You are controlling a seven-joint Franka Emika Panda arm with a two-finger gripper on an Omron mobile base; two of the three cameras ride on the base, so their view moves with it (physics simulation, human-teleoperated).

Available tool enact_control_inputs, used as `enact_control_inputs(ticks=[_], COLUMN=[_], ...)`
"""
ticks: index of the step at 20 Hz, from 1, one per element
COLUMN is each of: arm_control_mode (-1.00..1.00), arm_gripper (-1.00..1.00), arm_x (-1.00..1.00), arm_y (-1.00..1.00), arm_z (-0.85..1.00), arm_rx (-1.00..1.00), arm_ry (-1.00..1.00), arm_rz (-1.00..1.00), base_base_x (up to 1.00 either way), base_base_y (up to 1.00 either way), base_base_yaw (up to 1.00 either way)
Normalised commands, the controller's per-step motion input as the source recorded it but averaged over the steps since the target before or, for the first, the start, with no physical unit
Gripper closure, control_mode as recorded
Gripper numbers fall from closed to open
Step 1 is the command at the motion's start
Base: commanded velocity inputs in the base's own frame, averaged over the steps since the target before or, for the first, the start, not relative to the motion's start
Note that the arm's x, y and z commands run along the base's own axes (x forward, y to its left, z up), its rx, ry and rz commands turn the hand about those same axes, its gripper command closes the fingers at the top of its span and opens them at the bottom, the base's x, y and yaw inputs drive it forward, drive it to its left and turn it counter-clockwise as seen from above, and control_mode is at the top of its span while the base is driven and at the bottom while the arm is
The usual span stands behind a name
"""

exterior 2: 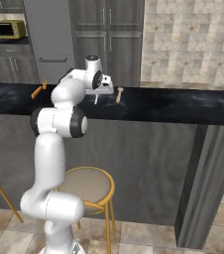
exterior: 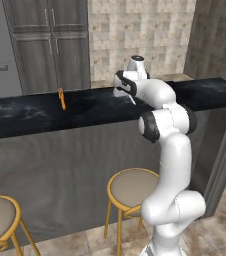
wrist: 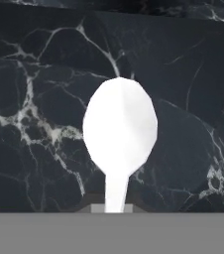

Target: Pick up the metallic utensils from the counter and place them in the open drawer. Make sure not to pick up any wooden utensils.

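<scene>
White arm rises from base, elbow bent at mid-height, forearm reaching forward and up over bench (exterior: 35, 112). Wrist folded downward. Pincer (exterior 2: 96, 99) points down at bench top, jaws closed tight on handle of white spoon (wrist: 120, 130). Fingertips barely visible beside spoon neck in hand view.

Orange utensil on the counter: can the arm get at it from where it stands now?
Probably, but not right now. The orange utensil lies in the open on the counter with nothing around it. The claw is shut on the white spoon, which must go first.
</scene>
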Motion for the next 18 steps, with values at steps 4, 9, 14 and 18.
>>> enact_control_inputs(ticks=[4, 9, 14, 18], arm_control_mode=[-1.00, -1.00, -1.00, -1.00], arm_gripper=[1.00, 1.00, 1.00, 1.00], arm_x=[0.00, -0.58, -1.00, -1.00], arm_y=[0.00, 0.02, 0.10, 0.09], arm_z=[0.00, 0.25, 0.08, 0.06], arm_rx=[0.00, 0.01, 0.00, 0.00], arm_ry=[-0.02, -0.20, -0.23, -0.19], arm_rz=[0.00, 0.02, 0.00, 0.00], base_base_x=[0.00, 0.00, 0.00, 0.00], base_base_y=[0.00, 0.00, 0.00, 0.00], base_base_yaw=[0.00, 0.00, 0.00, 0.00])
